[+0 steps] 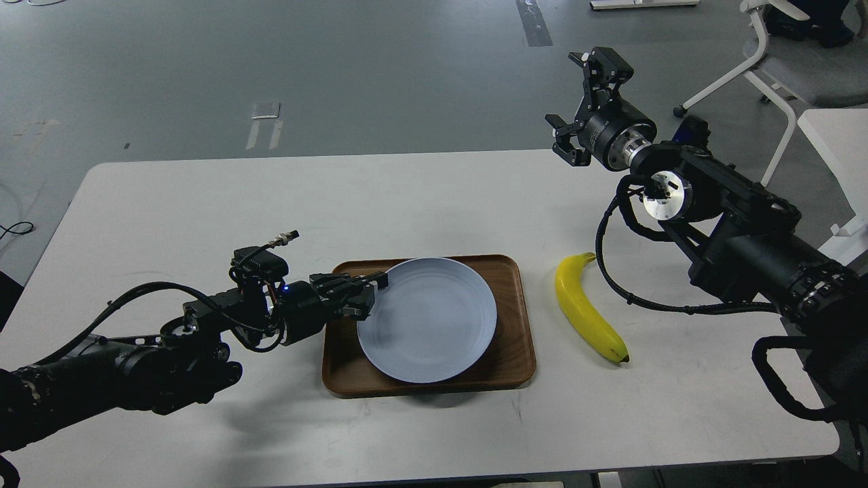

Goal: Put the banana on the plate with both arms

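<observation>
The pale blue plate (428,318) lies low over the brown wooden tray (517,352), covering most of its middle. My left gripper (369,291) is shut on the plate's left rim. The yellow banana (584,308) lies on the white table just right of the tray, dark tip toward me. My right gripper (575,102) is open and empty, raised above the table's far edge, well behind the banana.
The white table (169,203) holds only the tray, plate and banana. A white chair (773,74) and another white table edge (837,149) stand at the far right beyond my right arm.
</observation>
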You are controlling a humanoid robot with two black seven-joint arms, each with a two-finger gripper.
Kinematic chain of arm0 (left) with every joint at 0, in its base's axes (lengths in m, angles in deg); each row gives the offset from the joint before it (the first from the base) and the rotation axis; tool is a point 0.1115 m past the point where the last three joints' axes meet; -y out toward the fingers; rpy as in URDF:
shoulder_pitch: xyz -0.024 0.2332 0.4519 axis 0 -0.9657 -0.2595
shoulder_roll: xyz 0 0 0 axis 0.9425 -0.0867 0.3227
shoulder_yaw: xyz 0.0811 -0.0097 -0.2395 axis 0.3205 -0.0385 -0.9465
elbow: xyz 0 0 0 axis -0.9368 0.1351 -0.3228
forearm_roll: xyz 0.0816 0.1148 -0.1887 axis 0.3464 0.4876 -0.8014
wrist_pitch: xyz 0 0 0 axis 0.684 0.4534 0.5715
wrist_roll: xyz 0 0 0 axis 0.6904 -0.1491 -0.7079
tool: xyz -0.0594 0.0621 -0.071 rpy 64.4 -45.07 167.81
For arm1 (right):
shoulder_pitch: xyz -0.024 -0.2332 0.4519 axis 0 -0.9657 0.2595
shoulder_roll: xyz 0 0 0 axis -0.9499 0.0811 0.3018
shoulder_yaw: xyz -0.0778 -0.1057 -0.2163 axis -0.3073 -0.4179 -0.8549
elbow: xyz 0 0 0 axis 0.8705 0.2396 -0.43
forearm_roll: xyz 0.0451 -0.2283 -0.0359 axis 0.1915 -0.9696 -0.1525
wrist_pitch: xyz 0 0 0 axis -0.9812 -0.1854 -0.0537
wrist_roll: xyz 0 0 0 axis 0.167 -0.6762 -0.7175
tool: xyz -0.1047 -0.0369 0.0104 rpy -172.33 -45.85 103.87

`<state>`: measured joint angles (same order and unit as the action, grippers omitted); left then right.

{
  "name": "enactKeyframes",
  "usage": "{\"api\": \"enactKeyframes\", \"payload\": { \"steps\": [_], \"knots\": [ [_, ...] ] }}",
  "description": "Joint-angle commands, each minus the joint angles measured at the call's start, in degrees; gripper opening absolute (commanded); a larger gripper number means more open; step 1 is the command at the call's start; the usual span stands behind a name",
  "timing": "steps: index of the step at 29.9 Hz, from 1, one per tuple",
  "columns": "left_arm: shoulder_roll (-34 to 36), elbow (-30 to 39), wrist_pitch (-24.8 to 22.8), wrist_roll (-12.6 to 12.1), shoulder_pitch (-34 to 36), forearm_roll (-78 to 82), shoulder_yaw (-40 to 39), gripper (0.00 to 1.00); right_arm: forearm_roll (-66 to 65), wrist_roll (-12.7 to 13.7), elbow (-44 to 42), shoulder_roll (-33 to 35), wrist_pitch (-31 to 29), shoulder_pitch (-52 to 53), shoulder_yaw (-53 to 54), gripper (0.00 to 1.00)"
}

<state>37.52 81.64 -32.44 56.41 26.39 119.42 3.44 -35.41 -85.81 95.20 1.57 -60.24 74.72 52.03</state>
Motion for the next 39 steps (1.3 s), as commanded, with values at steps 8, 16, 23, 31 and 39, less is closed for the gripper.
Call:
{"api": "enactKeyframes", "payload": {
  "steps": [8,16,23,31,39],
  "knots": [
    [-0.2,-0.3,0.5,0.0,0.1,-0.1,-0.1,0.37,0.1,0.0,0.2,0.9,0.1,0.1,0.4,1.00],
    [0.0,-0.3,0.5,0.0,0.8,-0.4,-0.2,0.59,0.1,0.0,1.0,1.8,0.1,0.0,0.5,1.00],
    [0.6,-0.3,1.8,0.0,2.9,-6.0,-2.5,0.92,0.0,-0.1,3.1,4.6,-0.1,-0.1,-0.2,1.00],
    [4.3,-2.1,-0.3,0.0,12.7,-41.4,-7.2,0.98,-25.1,-8.6,16.1,16.2,1.1,0.7,-14.9,1.00],
    [7.4,-9.9,-17.0,-4.9,16.4,-64.9,-17.3,0.98,-58.9,-12.0,33.1,29.3,8.4,0.6,-29.0,0.94]
  ]
}}
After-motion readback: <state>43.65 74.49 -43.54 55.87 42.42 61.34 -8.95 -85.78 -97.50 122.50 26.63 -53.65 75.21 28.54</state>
